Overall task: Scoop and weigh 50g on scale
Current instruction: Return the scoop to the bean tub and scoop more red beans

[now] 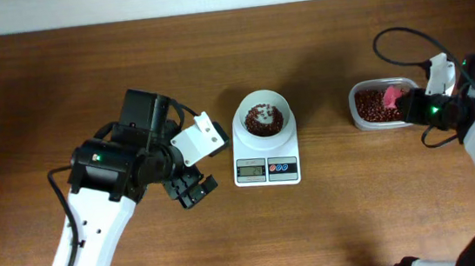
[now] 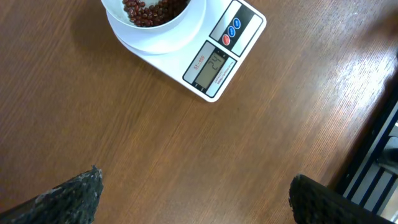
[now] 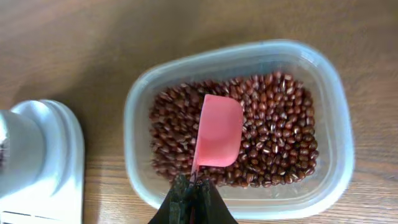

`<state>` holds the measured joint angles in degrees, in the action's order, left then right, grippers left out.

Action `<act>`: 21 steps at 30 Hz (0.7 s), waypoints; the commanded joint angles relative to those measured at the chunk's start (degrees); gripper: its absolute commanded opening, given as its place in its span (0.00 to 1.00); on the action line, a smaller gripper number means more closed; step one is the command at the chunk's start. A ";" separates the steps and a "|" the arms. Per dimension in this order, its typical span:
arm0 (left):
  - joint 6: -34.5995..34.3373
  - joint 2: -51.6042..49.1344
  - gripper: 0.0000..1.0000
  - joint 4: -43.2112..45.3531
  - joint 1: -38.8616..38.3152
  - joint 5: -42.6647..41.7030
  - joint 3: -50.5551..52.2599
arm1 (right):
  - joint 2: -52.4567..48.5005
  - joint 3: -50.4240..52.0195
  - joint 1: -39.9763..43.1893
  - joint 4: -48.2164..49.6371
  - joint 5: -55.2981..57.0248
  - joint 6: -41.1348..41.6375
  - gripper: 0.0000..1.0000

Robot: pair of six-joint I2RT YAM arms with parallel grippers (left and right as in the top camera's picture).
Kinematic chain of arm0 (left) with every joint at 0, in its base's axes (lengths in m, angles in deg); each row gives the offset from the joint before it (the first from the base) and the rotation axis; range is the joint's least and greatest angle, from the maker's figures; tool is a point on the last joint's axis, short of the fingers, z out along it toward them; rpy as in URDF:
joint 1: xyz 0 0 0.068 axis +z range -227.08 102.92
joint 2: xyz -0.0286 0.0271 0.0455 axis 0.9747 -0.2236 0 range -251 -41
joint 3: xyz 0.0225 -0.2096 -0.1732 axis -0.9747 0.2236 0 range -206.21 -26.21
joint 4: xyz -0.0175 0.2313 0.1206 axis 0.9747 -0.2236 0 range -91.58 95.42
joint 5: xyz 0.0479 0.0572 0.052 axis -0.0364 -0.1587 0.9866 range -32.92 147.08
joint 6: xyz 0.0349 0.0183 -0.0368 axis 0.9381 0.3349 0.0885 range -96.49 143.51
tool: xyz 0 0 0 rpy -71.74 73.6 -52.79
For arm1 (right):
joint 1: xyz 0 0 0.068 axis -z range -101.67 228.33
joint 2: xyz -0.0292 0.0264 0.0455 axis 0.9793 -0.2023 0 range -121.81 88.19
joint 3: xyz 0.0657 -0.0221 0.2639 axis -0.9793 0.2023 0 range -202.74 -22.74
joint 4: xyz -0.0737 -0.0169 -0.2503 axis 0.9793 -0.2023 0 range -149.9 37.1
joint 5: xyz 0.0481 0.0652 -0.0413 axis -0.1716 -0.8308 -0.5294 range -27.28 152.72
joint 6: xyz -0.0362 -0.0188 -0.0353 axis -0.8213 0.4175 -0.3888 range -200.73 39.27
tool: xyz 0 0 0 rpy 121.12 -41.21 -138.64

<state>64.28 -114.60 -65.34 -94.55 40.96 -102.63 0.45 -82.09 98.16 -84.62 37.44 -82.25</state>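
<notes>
The white scale (image 1: 267, 170) stands mid-table with a round white bowl (image 1: 261, 104) on its platform. A small heap of reddish-brown beans (image 1: 263, 121) lies in the bowl. The left wrist view shows the scale (image 2: 214, 62) and its lit display from close by. My left gripper (image 1: 192, 190) hovers open over bare wood left of the scale, its fingers wide apart and empty (image 2: 194, 186). My right gripper (image 3: 193, 186) is shut on the handle of a pink spoon (image 3: 219, 130). The spoon rests over the beans (image 3: 273, 124) in the clear tub (image 3: 336, 124), and no beans show on its pink face.
The clear tub (image 1: 358, 113) sits to the right of the scale with a strip of bare wood between them. The scale's edge (image 3: 62, 162) and the bowl (image 3: 12, 143) lie at the left of the right wrist view. Cables loop (image 1: 403, 38) above the right arm.
</notes>
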 commanded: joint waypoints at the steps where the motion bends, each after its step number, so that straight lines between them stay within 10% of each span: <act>1: 0.72 0.50 0.99 -0.04 0.35 -0.63 -1.09 | -3.69 -0.07 0.17 -0.07 0.68 0.28 0.04; 21: 0.72 0.50 0.99 -0.04 0.35 -0.63 -1.09 | -14.64 -0.07 5.70 1.55 -19.96 0.31 0.04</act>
<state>64.28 -114.60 -65.34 -94.55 40.99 -102.63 -12.21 -82.20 102.01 -82.63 22.86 -82.18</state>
